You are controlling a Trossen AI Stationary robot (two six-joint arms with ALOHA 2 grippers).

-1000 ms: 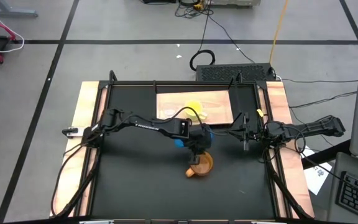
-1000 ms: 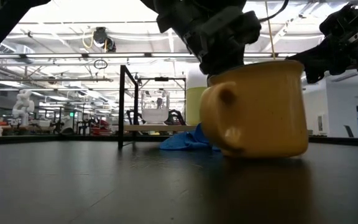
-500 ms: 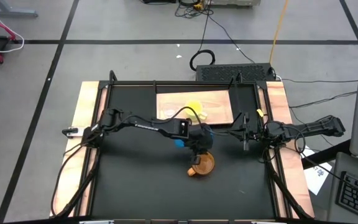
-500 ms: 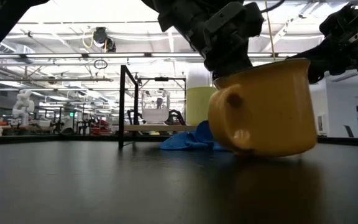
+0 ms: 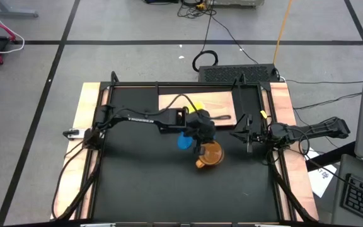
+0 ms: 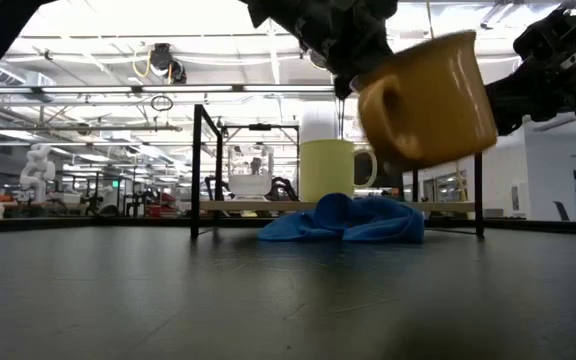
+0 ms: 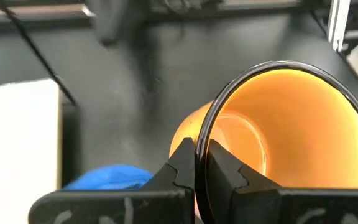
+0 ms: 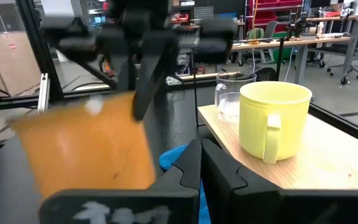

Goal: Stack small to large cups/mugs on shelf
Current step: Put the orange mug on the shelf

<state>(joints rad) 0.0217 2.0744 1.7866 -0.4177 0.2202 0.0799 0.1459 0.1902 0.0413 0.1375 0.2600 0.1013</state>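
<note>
left hand (image 5: 201, 140) grips orange mug (image 6: 430, 98) above black table (image 5: 137, 183); right hand (image 8: 199, 163) closed.

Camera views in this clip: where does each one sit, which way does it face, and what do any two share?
High view: from above, slanting down toward the far side; both arms, shelf.
Low view: table height, facing the room; left gripper carries the orange-brown mug clear of the table; blue cloth behind.
Left wrist view: past its own fingers pinching the mug rim.
Right wrist view: past the shut right gripper to the yellow mug.
Shared: all show the orange-brown mug.
</note>
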